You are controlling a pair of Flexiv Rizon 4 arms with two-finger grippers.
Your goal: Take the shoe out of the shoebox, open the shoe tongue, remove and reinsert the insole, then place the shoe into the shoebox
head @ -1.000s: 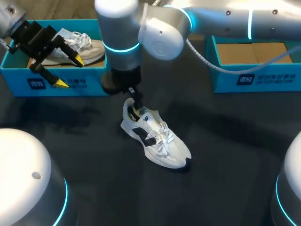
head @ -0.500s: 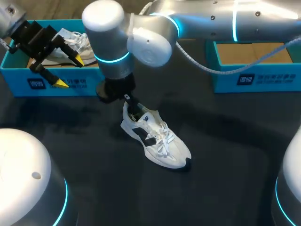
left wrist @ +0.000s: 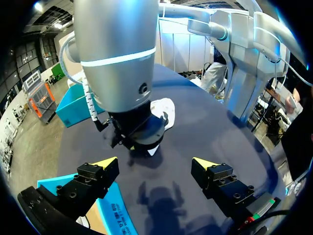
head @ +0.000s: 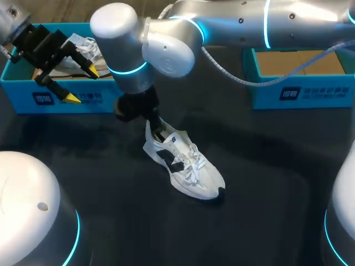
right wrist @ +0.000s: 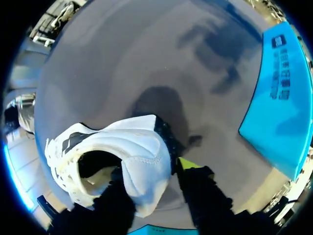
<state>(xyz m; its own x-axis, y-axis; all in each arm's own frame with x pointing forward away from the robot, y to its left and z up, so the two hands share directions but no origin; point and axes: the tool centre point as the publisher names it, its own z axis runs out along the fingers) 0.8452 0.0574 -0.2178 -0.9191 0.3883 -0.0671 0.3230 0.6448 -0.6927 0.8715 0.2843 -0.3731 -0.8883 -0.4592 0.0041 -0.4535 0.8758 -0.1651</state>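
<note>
Pinches the shoe (head: 186,169) by its heel with right tool (right wrist: 149,169) on the desk (head: 266,183); holds left tool (head: 81,84) spread, empty, over blue shoebox (head: 105,100) bearing black print.

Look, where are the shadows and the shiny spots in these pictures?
Head view: glare streaks shine on the right arm, whose soft shadow crosses the table beside the shoe. Left wrist view: a forked shadow lies on the table under the open left gripper. Right wrist view: a dark shadow sits ahead of the shoe's heel.
</note>
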